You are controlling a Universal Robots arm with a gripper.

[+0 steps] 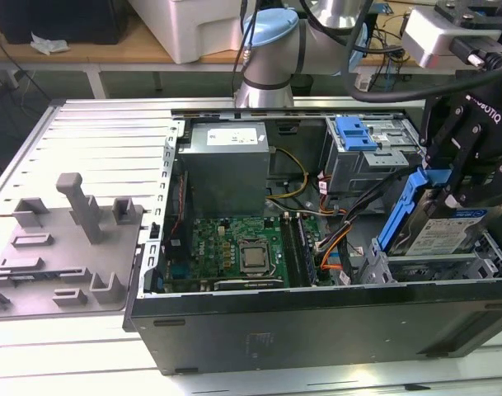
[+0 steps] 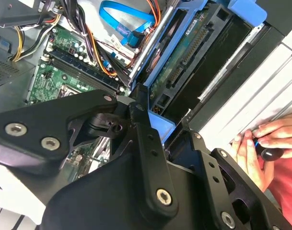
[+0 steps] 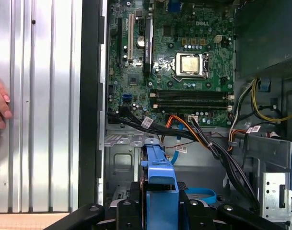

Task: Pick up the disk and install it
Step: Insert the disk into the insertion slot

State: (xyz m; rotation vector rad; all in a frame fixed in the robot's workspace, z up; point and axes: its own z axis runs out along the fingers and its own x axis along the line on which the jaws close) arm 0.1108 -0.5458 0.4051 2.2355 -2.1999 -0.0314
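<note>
Blue-framed silver disk (image 1: 455, 235), flat and rectangular, sits pinched in the black hand (image 3: 160, 194).

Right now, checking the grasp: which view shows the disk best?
The exterior view: the disk shows its label and blue carrier, tilted. The second wrist view shows its circuit-board underside; the first wrist view, its carrier end-on.

Pincer (image 1: 455, 188) closed on the disk (image 1: 445, 233) (gripping its blue frame), pointing downward, slightly tilted

Silver disk (image 1: 445, 235) in blue frame, black hand (image 3: 160, 208), green motherboard (image 1: 234, 247), orange-and-black cables (image 1: 335, 239), ridge-striped grey tabletop (image 1: 102, 132).
</note>
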